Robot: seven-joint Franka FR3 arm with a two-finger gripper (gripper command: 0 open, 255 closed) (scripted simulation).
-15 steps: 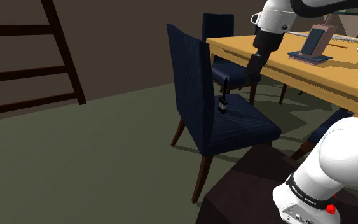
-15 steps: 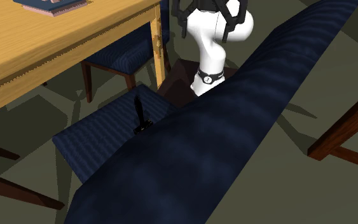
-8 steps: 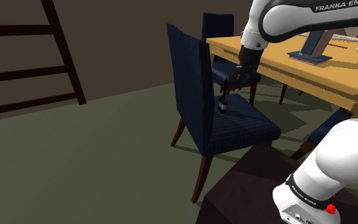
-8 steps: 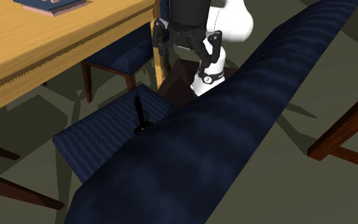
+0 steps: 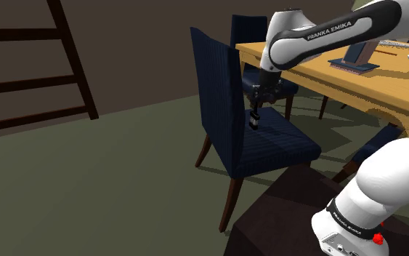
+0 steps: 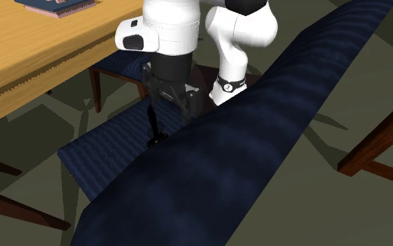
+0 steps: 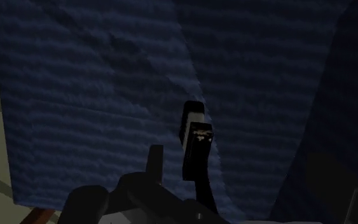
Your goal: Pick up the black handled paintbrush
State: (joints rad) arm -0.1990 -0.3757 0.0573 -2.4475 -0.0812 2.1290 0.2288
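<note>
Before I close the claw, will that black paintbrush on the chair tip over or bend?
The paintbrush stands almost upright on the blue seat by the chair back, so a sideways nudge would probably topple it. It looks slim, rigid and light; bending seems unlikely.

One paintbrush (image 5: 253, 120), one table (image 5: 319, 73), one ladder (image 5: 73, 58), and three blue chairs (image 5: 221, 94), I think, the third half hidden.

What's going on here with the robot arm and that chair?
The white arm's black gripper hangs open just above a black paintbrush that stands upright on the dark blue chair seat, close to the backrest. The brush is not gripped yet. A wooden table stands right beside the chair.
</note>
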